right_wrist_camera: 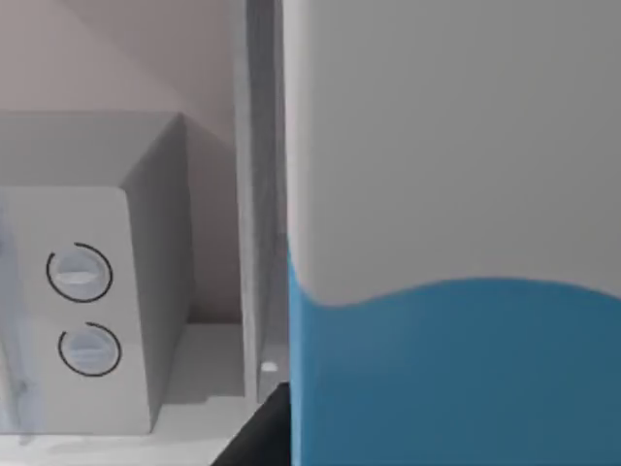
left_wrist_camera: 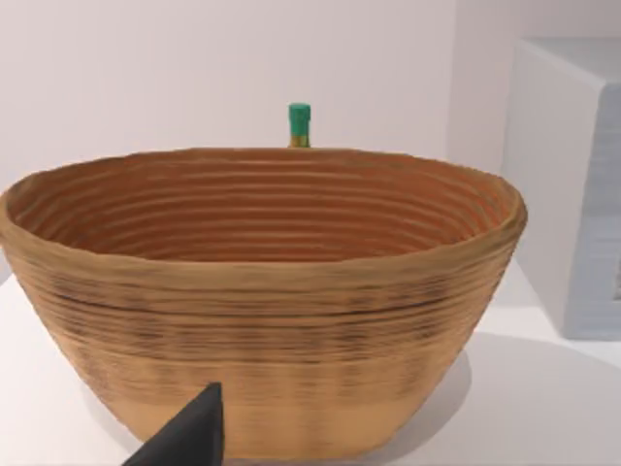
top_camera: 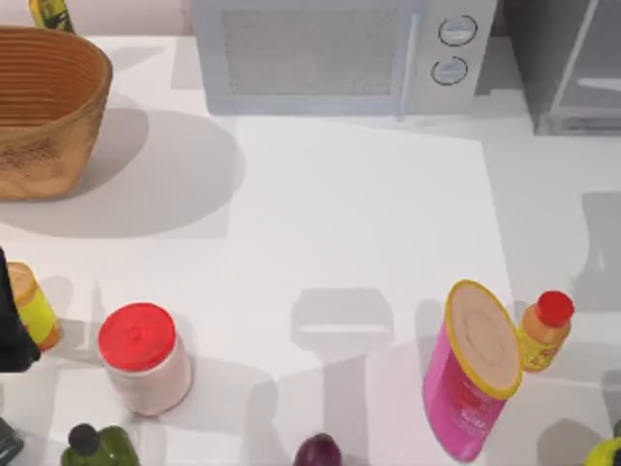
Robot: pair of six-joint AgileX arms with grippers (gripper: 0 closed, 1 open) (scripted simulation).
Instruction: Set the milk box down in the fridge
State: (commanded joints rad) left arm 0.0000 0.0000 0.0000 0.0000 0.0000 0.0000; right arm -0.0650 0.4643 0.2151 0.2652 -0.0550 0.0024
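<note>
White-topped, blue-bodied tall rectangular milk box (right_wrist_camera: pixel 451 233) stands upright and very close in the right wrist view, so I judge the right arm carries it, though whether those fingers pinch it I cannot tell. Just beside the carton rises the dark-grey boxy fridge (right_wrist_camera: pixel 254 194) with its pale door frame; beyond the fridge sits the light-grey microwave with 2 round dials (right_wrist_camera: pixel 82 311). The left arm idles before the woven wicker basket (left_wrist_camera: pixel 262 291).

No words or numbers can be read on anything here. The tall pink canister with a yellow rim (top_camera: pixel 468 398) has small white marks on its side, but they are too blurry to make out.
</note>
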